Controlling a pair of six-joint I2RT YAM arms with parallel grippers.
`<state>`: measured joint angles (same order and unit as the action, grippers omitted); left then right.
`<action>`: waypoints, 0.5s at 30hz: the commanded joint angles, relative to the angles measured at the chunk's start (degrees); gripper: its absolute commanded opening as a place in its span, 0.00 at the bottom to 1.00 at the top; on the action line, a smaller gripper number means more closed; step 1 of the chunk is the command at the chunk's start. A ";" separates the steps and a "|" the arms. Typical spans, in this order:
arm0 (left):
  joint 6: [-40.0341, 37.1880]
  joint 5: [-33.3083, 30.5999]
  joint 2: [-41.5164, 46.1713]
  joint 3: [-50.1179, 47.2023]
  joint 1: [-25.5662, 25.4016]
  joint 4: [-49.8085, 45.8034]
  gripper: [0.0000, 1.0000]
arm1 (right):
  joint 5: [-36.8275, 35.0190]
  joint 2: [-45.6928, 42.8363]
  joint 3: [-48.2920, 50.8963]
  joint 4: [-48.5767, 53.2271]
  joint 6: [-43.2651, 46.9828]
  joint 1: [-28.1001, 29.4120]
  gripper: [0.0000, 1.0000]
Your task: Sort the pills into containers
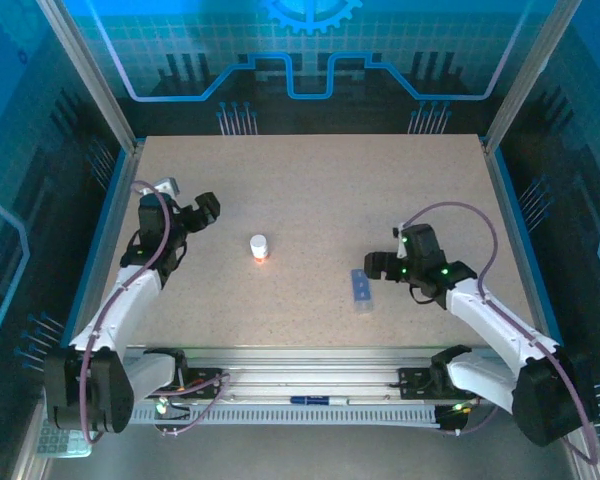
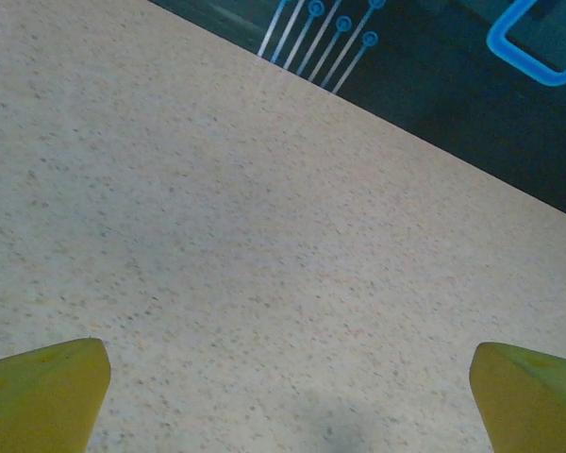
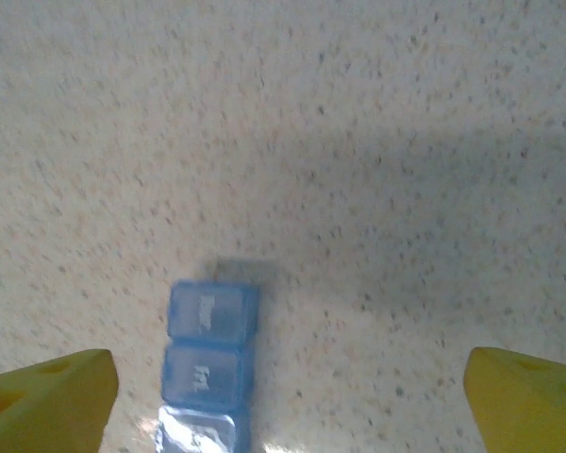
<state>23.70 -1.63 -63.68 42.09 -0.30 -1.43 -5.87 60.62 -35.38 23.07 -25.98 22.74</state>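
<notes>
The containers are a small translucent blue pill box (image 1: 361, 289) lying flat right of the table's middle. In the right wrist view the pill box (image 3: 208, 363) shows closed lettered lids, lying nearer my left finger. My right gripper (image 1: 372, 266) hovers just above and right of the box, open (image 3: 288, 406), with its yellow fingertips (image 3: 47, 401) wide apart and touching nothing. At the table's left, my left gripper (image 1: 207, 208) is open (image 2: 288, 396) over bare tabletop, nothing between its fingers (image 2: 42, 392). The pills are out of view.
A small orange bottle with a white cap (image 1: 259, 247) stands upright near the table's middle, between the two arms. Metal frame posts and blue walls border the speckled table (image 1: 310, 180) at left, right and back.
</notes>
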 commanded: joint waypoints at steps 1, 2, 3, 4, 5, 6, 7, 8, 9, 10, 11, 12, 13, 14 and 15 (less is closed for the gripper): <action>2.07 2.57 0.99 4.24 -2.88 -4.50 0.99 | -4.73 0.36 -0.43 7.13 -2.41 5.06 0.90; 2.13 2.49 0.92 4.96 -3.85 -5.03 0.99 | -4.88 0.53 -0.30 7.38 -3.01 6.41 0.89; 2.12 2.36 0.69 5.58 -4.64 -5.52 0.99 | -5.41 0.87 -0.31 7.59 -3.75 7.55 0.88; 2.02 2.00 0.42 6.26 -5.74 -6.12 0.99 | -6.00 1.35 -0.31 7.86 -4.59 8.71 0.87; 1.93 1.68 0.18 6.91 -6.53 -6.58 0.99 | -6.34 1.77 -0.46 8.06 -5.11 9.76 0.86; 1.80 1.50 -0.17 7.59 -7.54 -7.13 0.99 | -6.76 2.47 -0.65 8.26 -5.80 10.96 0.86; 1.58 1.24 -0.60 8.14 -8.51 -7.51 0.99 | -7.12 3.27 -0.98 8.47 -6.45 12.00 0.85; 1.42 0.83 -1.05 8.79 -9.49 -7.93 0.99 | -7.53 4.21 -1.26 8.57 -6.95 13.18 0.84; 1.30 0.44 -1.38 9.25 -10.32 -8.32 0.99 | -8.02 5.03 -1.60 8.71 -7.49 14.10 0.84; 1.10 0.12 -1.85 9.79 -11.14 -8.63 0.99 | -8.82 6.33 -2.00 8.98 -8.09 15.17 0.83; 1.13 -0.12 -2.12 10.09 -11.83 -8.80 0.99 | -9.47 7.41 -2.43 9.34 -8.56 15.91 0.82; 1.09 -0.35 -2.48 10.44 -12.60 -8.99 0.99 | -10.08 8.72 -2.91 9.70 -9.17 16.79 0.82; 1.08 -0.48 -2.81 10.77 -13.24 -9.03 0.99 | -10.85 9.89 -3.52 10.08 -9.79 17.71 0.82; 1.08 -0.58 -3.08 10.90 -13.74 -8.98 0.99 | -11.45 10.86 -4.00 10.32 -10.20 18.37 0.82; 1.08 -0.74 -3.38 11.00 -14.25 -8.82 0.99 | -12.00 11.69 -4.39 10.32 -10.47 19.24 0.81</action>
<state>24.53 -1.26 -66.19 51.11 -13.28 -8.32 -14.26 70.35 -37.28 31.09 -33.30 39.86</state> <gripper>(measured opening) 0.990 0.813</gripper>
